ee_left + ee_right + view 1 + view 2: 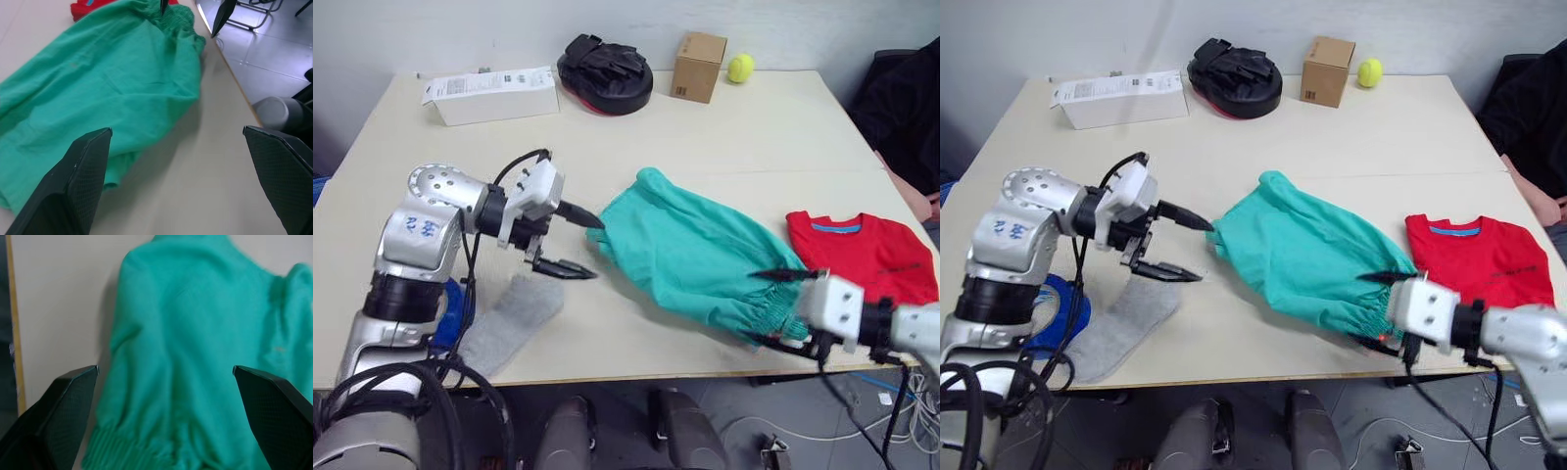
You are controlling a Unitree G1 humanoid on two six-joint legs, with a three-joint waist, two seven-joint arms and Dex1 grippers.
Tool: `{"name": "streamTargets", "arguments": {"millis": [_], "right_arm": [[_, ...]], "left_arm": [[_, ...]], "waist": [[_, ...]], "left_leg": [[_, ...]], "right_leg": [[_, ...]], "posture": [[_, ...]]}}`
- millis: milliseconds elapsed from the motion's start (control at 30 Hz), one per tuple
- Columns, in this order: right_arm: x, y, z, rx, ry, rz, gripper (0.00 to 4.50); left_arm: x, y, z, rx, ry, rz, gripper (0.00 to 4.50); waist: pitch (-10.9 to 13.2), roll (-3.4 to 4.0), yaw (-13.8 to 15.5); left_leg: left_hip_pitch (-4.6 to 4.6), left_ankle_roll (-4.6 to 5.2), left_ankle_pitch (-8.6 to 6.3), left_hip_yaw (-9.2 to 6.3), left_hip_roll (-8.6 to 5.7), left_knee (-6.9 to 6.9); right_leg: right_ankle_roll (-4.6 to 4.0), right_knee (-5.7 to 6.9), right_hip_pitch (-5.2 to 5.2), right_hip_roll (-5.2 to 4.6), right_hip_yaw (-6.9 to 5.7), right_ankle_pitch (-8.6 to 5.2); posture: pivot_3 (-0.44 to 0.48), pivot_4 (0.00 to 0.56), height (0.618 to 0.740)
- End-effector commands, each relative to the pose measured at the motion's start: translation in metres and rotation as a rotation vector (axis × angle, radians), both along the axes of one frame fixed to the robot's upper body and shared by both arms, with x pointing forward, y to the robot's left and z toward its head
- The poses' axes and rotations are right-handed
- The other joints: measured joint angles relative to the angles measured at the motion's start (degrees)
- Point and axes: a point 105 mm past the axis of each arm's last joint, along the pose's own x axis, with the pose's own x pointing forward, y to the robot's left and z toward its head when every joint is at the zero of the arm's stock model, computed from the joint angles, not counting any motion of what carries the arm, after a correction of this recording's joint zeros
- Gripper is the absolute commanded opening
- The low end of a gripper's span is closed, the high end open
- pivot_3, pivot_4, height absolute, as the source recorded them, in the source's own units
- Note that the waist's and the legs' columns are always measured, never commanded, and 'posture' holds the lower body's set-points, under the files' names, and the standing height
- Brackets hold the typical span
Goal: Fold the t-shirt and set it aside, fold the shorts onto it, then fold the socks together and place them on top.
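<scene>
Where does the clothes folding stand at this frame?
Done: the t-shirt lies folded at the table's right edge. In hand: both pincers are open at the shorts, the left pincer at one end, the right pincer at the gathered end; nothing is gripped. Left: fold the shorts onto the shirt; the socks lie untouched.

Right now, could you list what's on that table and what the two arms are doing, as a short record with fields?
Folded: bright red cotton t-shirt, robot's right end of the table
Being handled: large teal-green thin-fabric shorts, lying mid-table
Waiting: light grey knit socks, near front edge
Left gripper: open, at the shorts' left end
Right gripper: open, straddling the gathered hem
Far side: white carton, cardboard box, tennis ball
</scene>
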Motion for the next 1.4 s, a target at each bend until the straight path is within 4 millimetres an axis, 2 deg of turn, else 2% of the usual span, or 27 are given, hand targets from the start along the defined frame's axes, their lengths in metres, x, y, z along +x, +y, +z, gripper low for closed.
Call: {"name": "streamTargets", "arguments": {"millis": [33,133,300,433,533,900,933,1400], "right_arm": [[-0.003,0.016,-0.011,-0.044,-0.098,0.038,4.47],[0.0,0.02,-0.025,-0.089,-0.137,0.038,4.47],[0.024,0.019,-0.039,-0.142,-0.25,-0.037,4.47],[0.035,0.015,-0.05,-0.154,-0.269,-0.074,4.47],[0.037,0.016,-0.054,-0.167,-0.268,-0.047,3.87],[0.037,0.019,-0.055,-0.209,-0.27,0.097,0.2],[0.035,0.019,-0.056,-0.219,-0.268,0.122,0.03],[-0.014,0.006,-0.051,-0.333,-0.351,0.626,0.03]], "left_arm": [[-0.012,-0.006,0.014,-0.013,-0.054,-0.029,4.5],[-0.014,-0.006,0.016,-0.016,-0.057,-0.017,4.5],[-0.018,-0.004,0.015,-0.012,-0.056,0.0,4.5],[-0.021,-0.001,0.012,0.002,-0.052,0.011,4.5],[-0.021,0.002,0.011,0.01,-0.048,0.018,4.5],[-0.021,0.009,0.008,0.027,-0.048,0.045,4.5],[-0.021,0.009,0.007,0.027,-0.049,0.046,4.5],[-0.027,0.011,0.003,0.034,-0.036,0.047,4.5]], "waist": [[0.0,0.0,0.08],[-0.01,-0.01,0.04],[-0.03,-0.06,-0.59],[-0.05,-0.08,-1.15],[-0.12,-0.21,-1.24],[-0.15,-0.25,-1.09],[-0.15,-0.25,-1.08],[-0.14,-0.24,-1.09]], "left_leg": [[0.06,0.0,0.0,0.01,-0.01,0.0],[0.15,0.0,0.0,0.03,-0.04,0.0],[0.22,-0.04,0.01,0.05,-0.01,-0.02],[0.29,-0.28,0.11,0.02,0.02,-0.08],[0.39,-0.27,0.1,0.03,0.05,-0.1],[0.51,-0.1,0.01,-0.02,0.0,-0.1],[0.51,-0.09,0.0,-0.02,0.0,-0.09],[0.49,-0.08,-0.05,-0.08,0.02,-0.13]], "right_leg": [[-0.01,-0.01,0.06,-0.02,0.01,0.0],[-0.01,0.0,0.11,-0.05,0.02,-0.01],[-0.09,0.04,0.13,-0.05,0.01,-0.05],[-0.16,0.07,0.16,-0.03,0.02,-0.1],[-0.17,0.08,0.23,-0.01,0.02,-0.1],[-0.19,0.05,0.41,-0.13,0.03,-0.11],[-0.19,0.05,0.41,-0.13,0.03,-0.11],[-0.2,-0.04,0.42,-0.22,0.06,-0.18]], "posture": [[0.0,0.15,0.74],[0.0,0.15,0.74],[0.0,0.15,0.74],[0.0,0.15,0.74],[0.0,0.15,0.74],[0.0,0.15,0.74],[0.0,0.15,0.74],[0.0,0.15,0.74]]}}
